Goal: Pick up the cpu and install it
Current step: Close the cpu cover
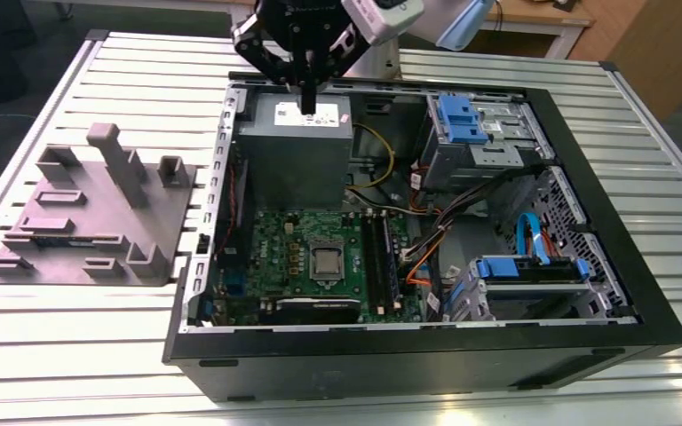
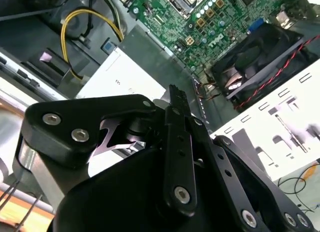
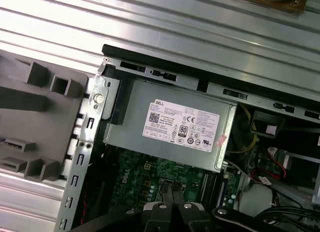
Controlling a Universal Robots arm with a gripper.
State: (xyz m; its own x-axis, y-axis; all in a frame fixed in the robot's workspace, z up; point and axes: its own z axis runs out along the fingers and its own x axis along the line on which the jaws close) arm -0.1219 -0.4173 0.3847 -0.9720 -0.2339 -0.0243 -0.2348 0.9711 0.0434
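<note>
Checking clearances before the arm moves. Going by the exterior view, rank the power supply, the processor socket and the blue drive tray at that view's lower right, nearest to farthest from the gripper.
1. The power supply: right beneath the gripper, at the top of the open case.
2. The processor socket: on the green motherboard, lower in the view.
3. The blue drive tray: toward the exterior view's lower right.
</note>
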